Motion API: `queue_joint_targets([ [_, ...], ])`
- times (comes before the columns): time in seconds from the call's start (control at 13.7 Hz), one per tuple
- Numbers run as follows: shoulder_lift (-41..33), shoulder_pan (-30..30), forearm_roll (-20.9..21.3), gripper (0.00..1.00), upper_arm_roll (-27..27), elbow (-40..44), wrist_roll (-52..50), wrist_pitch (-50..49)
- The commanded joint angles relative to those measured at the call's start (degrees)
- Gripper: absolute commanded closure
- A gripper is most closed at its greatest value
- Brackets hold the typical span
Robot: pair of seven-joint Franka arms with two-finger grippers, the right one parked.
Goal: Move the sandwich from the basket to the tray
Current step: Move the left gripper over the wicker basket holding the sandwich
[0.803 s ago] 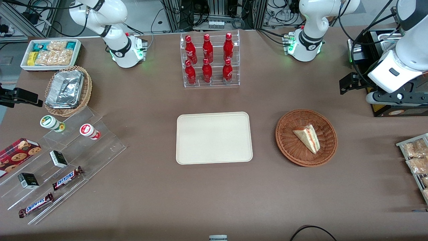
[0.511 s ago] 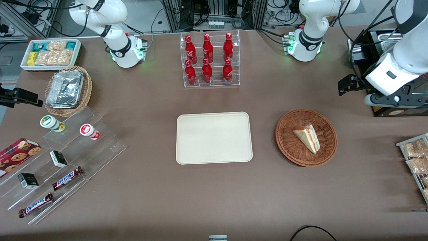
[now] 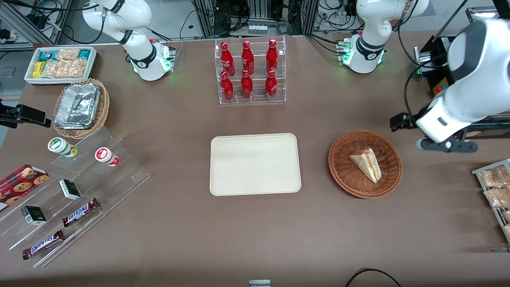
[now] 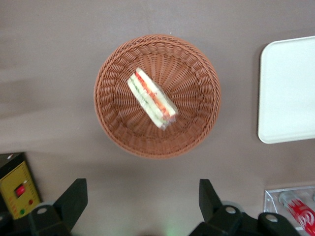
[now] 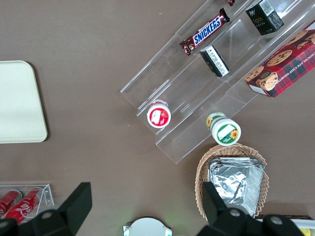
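The sandwich [image 3: 367, 163] [image 4: 151, 98], a clear-wrapped wedge with red, orange and green layers, lies in the reddish-brown wicker basket [image 3: 343, 167] [image 4: 110, 115]. The cream tray [image 3: 255, 164] [image 4: 290, 93] sits flat and bare beside the basket, toward the parked arm's end. My gripper [image 3: 446, 146] [image 4: 140, 206] hangs high above the table, beside the basket and a little farther from the front camera. It is open, its fingers [image 4: 73, 200] wide apart with only bare table between them, well clear of the basket rim.
A clear rack of red bottles [image 3: 249, 71] stands farther from the front camera than the tray. A black and yellow box [image 3: 442, 85] [image 4: 17, 189] sits at the working arm's end. Snack packets [image 3: 494, 187] lie near that end's table edge.
The working arm has swung down toward the front camera and sideways toward the basket. Sandwich, basket and tray have not moved.
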Motion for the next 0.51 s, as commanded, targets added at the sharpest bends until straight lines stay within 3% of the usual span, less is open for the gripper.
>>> queue_joint_targets([
  [0.0, -1.5, -0.3, 0.6, 0.0, 0.1, -5.1, 0.2, 4.9],
  [0.44, -4.1, -0.3, 0.7, 0.0, 0.1, -18.5, -2.2, 20.3],
])
